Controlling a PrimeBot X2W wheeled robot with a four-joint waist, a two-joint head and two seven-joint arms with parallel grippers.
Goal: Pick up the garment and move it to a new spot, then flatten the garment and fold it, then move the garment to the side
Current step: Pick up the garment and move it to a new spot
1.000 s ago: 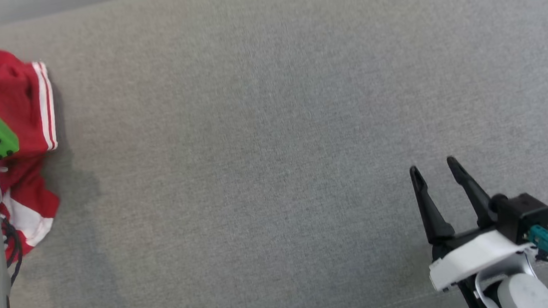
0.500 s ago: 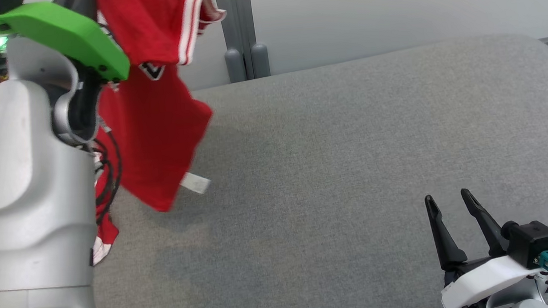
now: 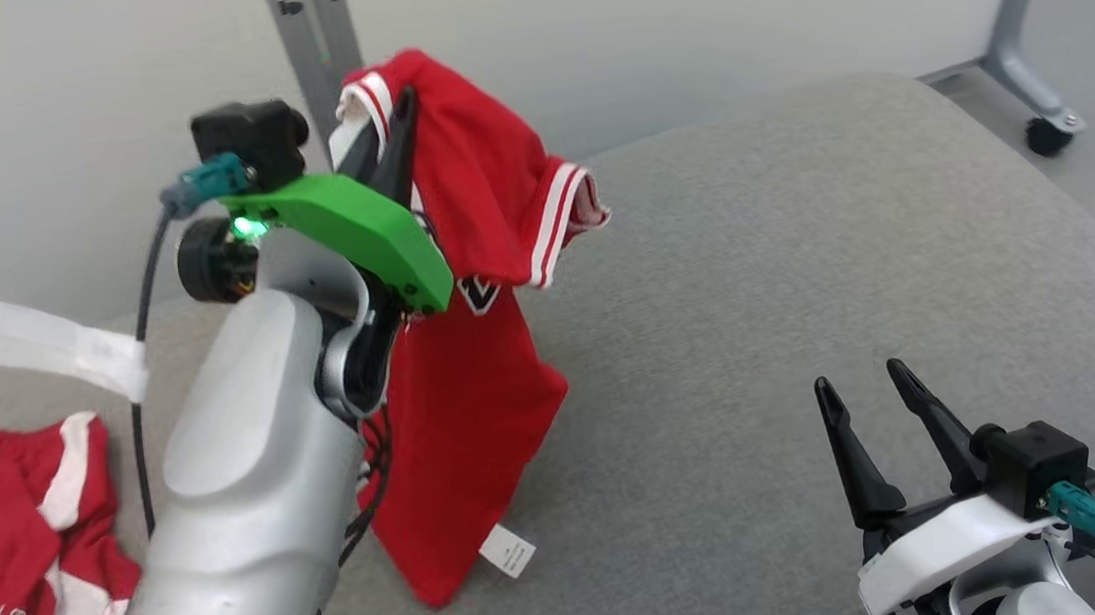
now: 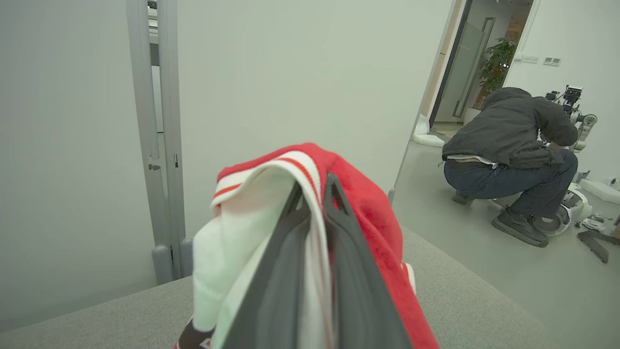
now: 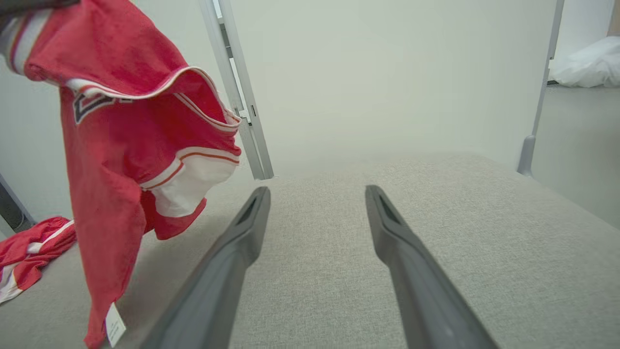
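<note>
Holding the red, white-trimmed fabric jersey [image 3: 476, 395] aloft in our clamped left tool [image 4: 314, 186], we see its long axis hang vertically toward the grey upholstered table [image 3: 801, 223], left of our wide-open, empty right tool [image 3: 858, 375], while a second crumpled red garment [image 3: 7, 540], two in all, lies farther left.

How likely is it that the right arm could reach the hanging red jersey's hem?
Probably yes: the right arm has its jaws open, and only bare grey cushion lies between it and the hem of the hanging red jersey.
</note>
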